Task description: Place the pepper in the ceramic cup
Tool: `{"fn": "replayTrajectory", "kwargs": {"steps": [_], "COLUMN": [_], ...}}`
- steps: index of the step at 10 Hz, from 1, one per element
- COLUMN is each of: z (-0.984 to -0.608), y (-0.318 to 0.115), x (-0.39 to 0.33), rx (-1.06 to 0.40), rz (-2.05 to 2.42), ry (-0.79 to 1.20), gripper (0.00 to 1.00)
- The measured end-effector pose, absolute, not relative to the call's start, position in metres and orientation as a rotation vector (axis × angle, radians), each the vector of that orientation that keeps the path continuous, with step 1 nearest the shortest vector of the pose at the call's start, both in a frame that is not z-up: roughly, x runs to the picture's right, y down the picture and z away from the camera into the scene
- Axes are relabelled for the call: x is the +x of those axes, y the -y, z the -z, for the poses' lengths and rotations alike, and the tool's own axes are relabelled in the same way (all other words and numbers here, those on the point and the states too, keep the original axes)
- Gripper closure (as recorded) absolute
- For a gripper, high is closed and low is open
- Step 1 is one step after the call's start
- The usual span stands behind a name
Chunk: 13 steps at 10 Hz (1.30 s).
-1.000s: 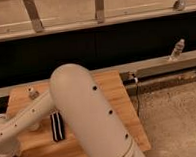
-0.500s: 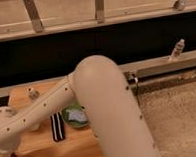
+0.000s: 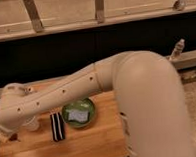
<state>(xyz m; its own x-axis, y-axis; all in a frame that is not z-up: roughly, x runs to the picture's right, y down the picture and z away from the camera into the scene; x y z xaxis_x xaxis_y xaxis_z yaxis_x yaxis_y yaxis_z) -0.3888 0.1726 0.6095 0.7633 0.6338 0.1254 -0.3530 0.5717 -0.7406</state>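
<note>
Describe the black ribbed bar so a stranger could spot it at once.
On the wooden table, find the green plate. Just left of it lies the black ribbed bar, between the plate and the shut gripper at the table's left edge; it alone is dark and oblong.

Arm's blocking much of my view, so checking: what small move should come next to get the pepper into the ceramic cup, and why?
Probably nudge the end effector a little right in the view, over the ceramic cup. It is shut, raised at far left, with a reddish bit, likely the pepper, at its tip; the cup stands just to its right, partly under the arm.
</note>
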Motion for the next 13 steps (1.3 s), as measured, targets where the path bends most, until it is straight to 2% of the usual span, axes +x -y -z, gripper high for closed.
{"fn": "replayTrajectory", "kwargs": {"steps": [2,5,9,13], "z": [-0.615,-0.632,-0.646,-0.657], "y": [-0.123,-0.091,-0.106,-0.117], "x": [-0.387,-0.411,-0.434,-0.417], "rx": [-0.715,-0.685,-0.701,-0.658], "rz": [-0.616,-0.629,-0.622,-0.662], "ry": [0.531,0.693,0.797,0.857], "gripper": [0.94,0.94,0.94,0.94]}}
